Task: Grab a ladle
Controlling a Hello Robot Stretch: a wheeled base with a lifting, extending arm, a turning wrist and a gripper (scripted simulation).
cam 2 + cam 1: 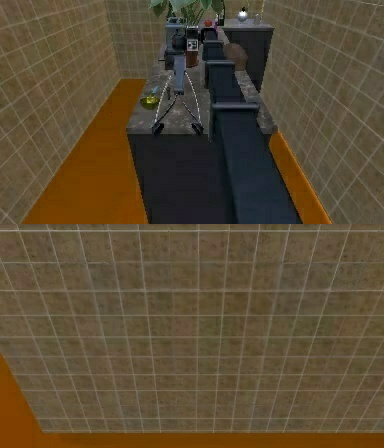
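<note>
— Stone-topped counter at the centre of the arm side view: the gripper shows at its near edge, fingers pointing toward the bottom of the frame. Does it grip anything?

— No, it holds nothing. A small yellow-green thing lies just beside the finger at left. Its shape does not say whether it is the ladle.

— The risk, then?

— A sideways sweep would likely push that thing off the counter's left edge onto the orange floor. The arm also runs close by the dark cabinet at upper right. The tiled wall stands close ahead, so a turn of the base could scrape it.
</note>
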